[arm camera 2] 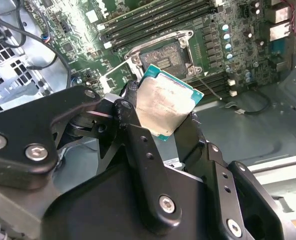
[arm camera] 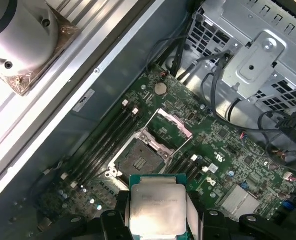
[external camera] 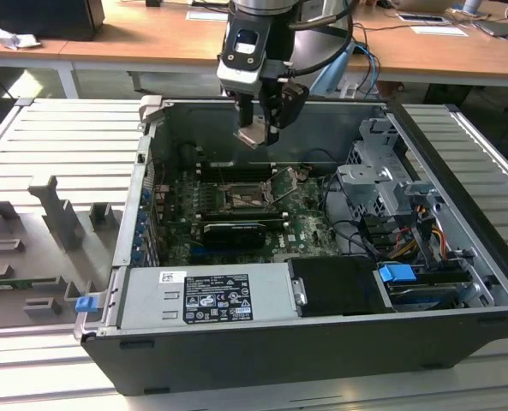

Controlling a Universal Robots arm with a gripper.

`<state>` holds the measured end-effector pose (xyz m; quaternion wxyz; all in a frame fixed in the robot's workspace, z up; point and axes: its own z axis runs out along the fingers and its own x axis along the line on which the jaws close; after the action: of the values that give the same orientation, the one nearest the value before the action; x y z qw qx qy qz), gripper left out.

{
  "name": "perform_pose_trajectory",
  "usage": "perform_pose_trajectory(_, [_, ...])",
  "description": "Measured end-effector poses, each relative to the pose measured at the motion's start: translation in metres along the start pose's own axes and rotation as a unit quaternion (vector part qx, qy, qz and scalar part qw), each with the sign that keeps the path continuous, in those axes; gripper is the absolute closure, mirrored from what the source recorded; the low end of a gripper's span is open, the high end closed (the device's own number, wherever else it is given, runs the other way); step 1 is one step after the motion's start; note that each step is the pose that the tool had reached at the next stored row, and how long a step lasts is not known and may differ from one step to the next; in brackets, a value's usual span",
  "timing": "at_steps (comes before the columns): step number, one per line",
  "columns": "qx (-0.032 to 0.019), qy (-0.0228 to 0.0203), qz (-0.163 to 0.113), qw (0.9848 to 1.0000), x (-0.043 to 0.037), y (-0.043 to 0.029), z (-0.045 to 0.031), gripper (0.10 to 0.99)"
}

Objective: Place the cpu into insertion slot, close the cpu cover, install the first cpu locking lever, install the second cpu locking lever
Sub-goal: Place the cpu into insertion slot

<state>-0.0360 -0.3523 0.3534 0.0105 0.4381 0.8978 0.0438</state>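
Observation:
My gripper point(external camera: 258, 130) hangs above the open computer case, shut on the cpu point(external camera: 255, 135), a small silvery square chip with a green edge. In both wrist views the cpu point(arm camera 2: 162, 106) point(arm camera: 156, 205) sits between the black fingers point(arm camera 2: 129, 112) point(arm camera: 122, 207), held by two opposite edges. Below it on the green board lies the insertion slot point(external camera: 240, 199) point(arm camera 2: 163, 57) point(arm camera: 137, 161), dark in the middle and uncovered. The cpu cover point(external camera: 286, 181) point(arm camera: 170, 127) stands swung up on its hinge beside the slot. The chip is well above the slot, not touching it.
A grey power supply point(external camera: 206, 295) fills the case's near side. A drive cage point(external camera: 382, 184) with cables and a blue tab point(external camera: 397, 274) sits at the exterior view's right. Memory slots point(arm camera: 105, 142) flank the socket. A grey fixture tray point(external camera: 48, 231) lies outside, at the exterior view's left.

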Motion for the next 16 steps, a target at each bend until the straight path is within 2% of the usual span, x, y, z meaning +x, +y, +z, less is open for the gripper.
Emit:
perform_pose_trajectory(4, [-0.0003, -0.0026, 0.027, 0.9996, -0.0001, -0.0002, 0.0029, 0.549])
perform_pose_trajectory(8, [-0.0010, -0.0060, 0.064, 0.9979, -0.0002, -0.0005, 0.0068, 0.549])
perform_pose_trajectory(9, [-0.0014, -0.0078, 0.085, 0.9963, -0.0002, -0.0008, 0.0090, 0.549])
perform_pose_trajectory(10, [-0.0015, -0.0088, 0.096, 0.9953, -0.0002, -0.0008, 0.0099, 0.549])
perform_pose_trajectory(16, [-0.0019, -0.0121, 0.137, 0.9905, -0.0003, -0.0011, 0.0133, 0.549])
